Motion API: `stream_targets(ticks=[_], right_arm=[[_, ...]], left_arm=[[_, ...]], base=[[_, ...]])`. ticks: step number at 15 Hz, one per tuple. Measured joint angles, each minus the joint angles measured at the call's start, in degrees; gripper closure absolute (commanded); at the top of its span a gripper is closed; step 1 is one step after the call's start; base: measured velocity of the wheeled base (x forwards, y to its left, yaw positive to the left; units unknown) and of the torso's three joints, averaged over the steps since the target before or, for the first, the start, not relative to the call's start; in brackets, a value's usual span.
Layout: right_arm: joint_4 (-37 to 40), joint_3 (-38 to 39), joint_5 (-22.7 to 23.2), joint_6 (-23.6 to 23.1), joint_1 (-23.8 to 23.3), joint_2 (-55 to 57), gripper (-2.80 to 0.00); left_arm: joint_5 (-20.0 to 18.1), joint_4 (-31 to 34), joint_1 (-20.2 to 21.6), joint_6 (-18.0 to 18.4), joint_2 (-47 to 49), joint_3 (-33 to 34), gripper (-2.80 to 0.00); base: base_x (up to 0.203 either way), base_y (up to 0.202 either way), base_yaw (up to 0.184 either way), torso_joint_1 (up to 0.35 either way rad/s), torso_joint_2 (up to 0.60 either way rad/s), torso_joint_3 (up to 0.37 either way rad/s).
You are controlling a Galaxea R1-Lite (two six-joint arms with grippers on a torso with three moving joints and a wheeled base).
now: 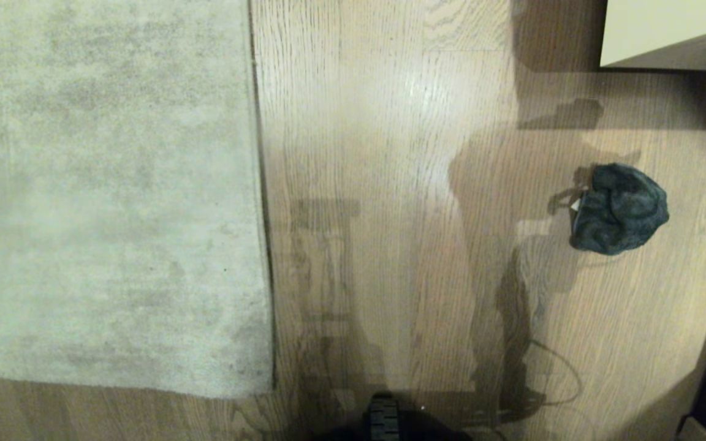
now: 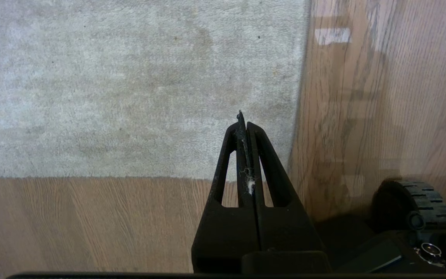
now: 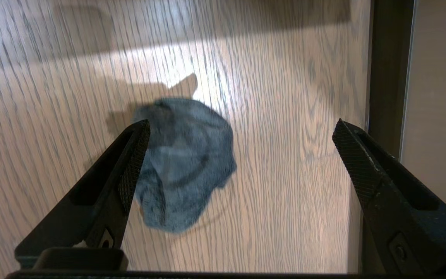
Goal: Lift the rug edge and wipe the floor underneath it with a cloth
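Right end effector (image 3: 238, 155) hung wide open above the cloth (image 3: 184, 162), which lay bunched on the floor (image 1: 390, 184) well apart from the flat rug edge (image 1: 262, 214); pickup step, next needing descent and closing, left end effector (image 2: 244, 128) parked shut.

The head view looks steeply down from high up: rug (image 1: 108, 196) at left, floor (image 1: 390, 184) in the middle, cloth (image 1: 619, 208) at right. The left wrist view sits closer, sharing the rug corner (image 2: 285, 170). The right wrist view, nearest, shares the cloth (image 3: 184, 166).
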Motion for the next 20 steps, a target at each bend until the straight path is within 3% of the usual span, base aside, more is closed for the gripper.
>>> stream_targets(ticks=[7,13,16,20], right_arm=[[1.97,5.69,3.36,0.20,0.00,-5.86,-2.80],[12.45,13.07,5.74,-0.12,0.33,-17.58,-2.80],[18.21,18.86,7.82,-3.10,2.87,-26.14,-2.80],[20.19,25.48,8.26,-5.19,6.63,-35.61,-2.80]], left_arm=[[0.01,0.00,0.00,-0.01,0.00,0.00,0.00],[0.00,-0.01,-0.04,-0.04,0.00,0.00,0.00],[0.01,-0.02,0.02,-0.02,0.00,0.00,0.00],[0.00,0.00,0.01,-0.01,0.00,0.00,0.00]], base=[[0.000,0.000,0.000,0.000,0.00,0.000],[0.000,0.000,0.000,0.000,0.00,0.000],[0.000,0.000,0.000,0.000,0.00,0.000],[0.000,0.000,0.000,0.000,0.00,0.000]])
